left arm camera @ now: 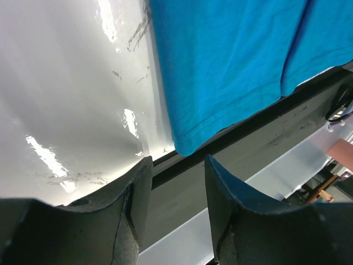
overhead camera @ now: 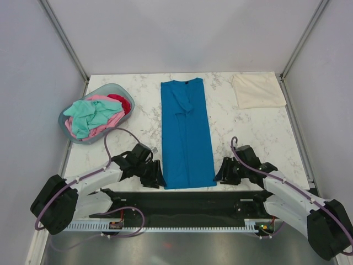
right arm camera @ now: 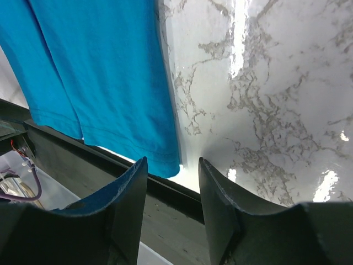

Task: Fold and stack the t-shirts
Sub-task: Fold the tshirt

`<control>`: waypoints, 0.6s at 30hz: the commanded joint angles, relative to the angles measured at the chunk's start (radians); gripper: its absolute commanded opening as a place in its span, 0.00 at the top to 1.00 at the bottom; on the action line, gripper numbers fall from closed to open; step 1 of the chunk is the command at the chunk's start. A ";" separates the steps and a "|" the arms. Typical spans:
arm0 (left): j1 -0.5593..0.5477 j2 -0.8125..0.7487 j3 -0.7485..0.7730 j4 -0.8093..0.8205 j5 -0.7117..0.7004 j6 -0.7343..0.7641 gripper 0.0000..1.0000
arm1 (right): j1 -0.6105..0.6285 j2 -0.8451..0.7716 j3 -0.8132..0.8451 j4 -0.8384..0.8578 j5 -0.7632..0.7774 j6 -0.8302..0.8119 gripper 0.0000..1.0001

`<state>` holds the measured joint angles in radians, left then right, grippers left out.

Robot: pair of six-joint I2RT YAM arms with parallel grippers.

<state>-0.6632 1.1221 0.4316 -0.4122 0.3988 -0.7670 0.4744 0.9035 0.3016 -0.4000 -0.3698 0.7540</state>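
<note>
A bright blue t-shirt (overhead camera: 186, 132) lies on the marble table as a long narrow strip, collar at the far end, hem at the near edge. A folded cream t-shirt (overhead camera: 258, 90) rests at the back right. My left gripper (overhead camera: 157, 178) sits just left of the hem's near corner, open and empty; its wrist view shows that blue corner (left arm camera: 190, 141) just beyond the fingers (left arm camera: 138, 187). On the other side of the hem, my right gripper (overhead camera: 219, 174) also stands open with nothing in it, the right hem corner (right arm camera: 160, 154) lying ahead of the fingertips.
At the back left an oval blue-grey basket (overhead camera: 67, 110) holds mint green (overhead camera: 88, 115), pink and red (overhead camera: 122, 102) shirts in a heap. The black rail (overhead camera: 182, 207) of the arm bases runs along the table's near edge. Grey walls close in the sides.
</note>
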 commanded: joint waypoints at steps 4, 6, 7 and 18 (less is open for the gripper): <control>-0.004 -0.016 -0.034 0.101 0.066 -0.075 0.51 | 0.007 -0.040 -0.033 0.007 0.006 0.038 0.51; -0.004 -0.008 -0.037 0.101 0.061 -0.081 0.53 | 0.009 -0.035 -0.032 0.006 0.005 0.042 0.52; -0.004 -0.007 -0.042 0.102 0.060 -0.086 0.53 | 0.007 -0.026 -0.024 0.004 0.003 0.038 0.52; -0.006 0.033 -0.063 0.159 0.080 -0.097 0.70 | 0.012 0.021 -0.012 -0.011 -0.020 0.001 0.51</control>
<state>-0.6636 1.1393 0.3626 -0.2920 0.4541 -0.8383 0.4793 0.9096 0.2855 -0.3859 -0.4065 0.7776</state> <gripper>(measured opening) 0.324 0.483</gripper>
